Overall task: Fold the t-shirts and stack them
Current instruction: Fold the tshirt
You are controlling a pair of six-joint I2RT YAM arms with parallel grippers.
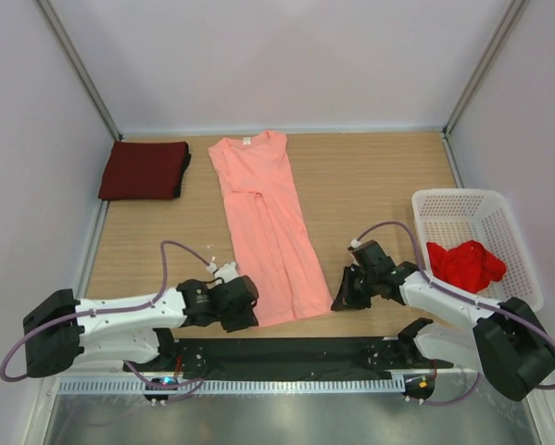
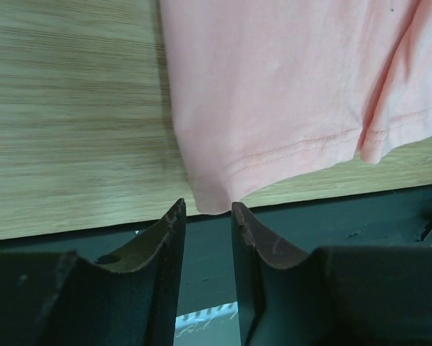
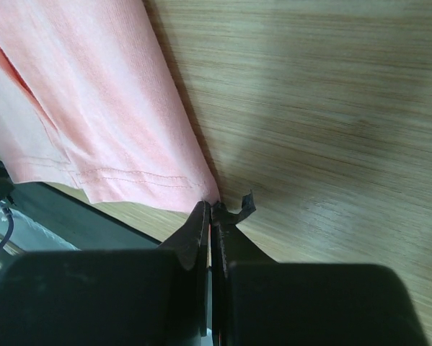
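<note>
Left gripper point(image 2: 207, 210) spread, right gripper point(image 3: 211, 209) pressed together, both at salmon-pink t-shirt point(image 1: 263, 218) hem corners.

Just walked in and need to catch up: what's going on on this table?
Two robot arms are working on the pink shirt, which lies folded into a long strip on the table. The right gripper is shut at the near hem's right corner, apparently pinching it. The left gripper is open, its jaws either side of the left corner. A maroon shirt sits folded at the far left, and a red shirt lies crumpled in the basket on the right.
</note>
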